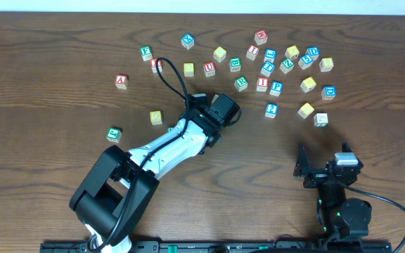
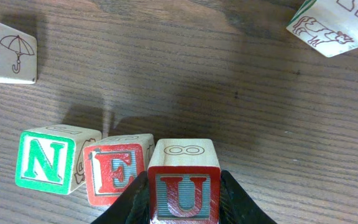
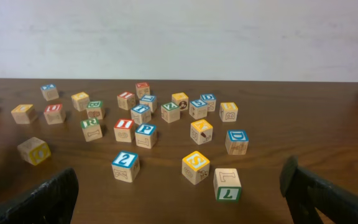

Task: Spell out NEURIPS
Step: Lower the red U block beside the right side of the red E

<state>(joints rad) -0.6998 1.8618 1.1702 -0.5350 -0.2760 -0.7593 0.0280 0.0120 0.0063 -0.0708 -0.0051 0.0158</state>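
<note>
left fingers (image 2: 238, 205) pinching U cube (image 2: 183, 193) by its two side faces, letter upright. row on bench (image 2: 197, 74) reads N (image 2: 44, 162), E (image 2: 114, 173), then U cube just right of E. looks touching, sits a bit forward of line. can't see if its bottom is down, cut off. my guess: let go, back off straight, any sideways drift knocks E. right fingers (image 3: 42, 202) spread wide, empty.

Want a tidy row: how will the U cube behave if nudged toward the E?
The U cube, gripped between the left fingers, looks rigid flat-faced wood: probably slides, won't roll. Seemingly light; a nudge may shove the neighbouring E cube.
</note>
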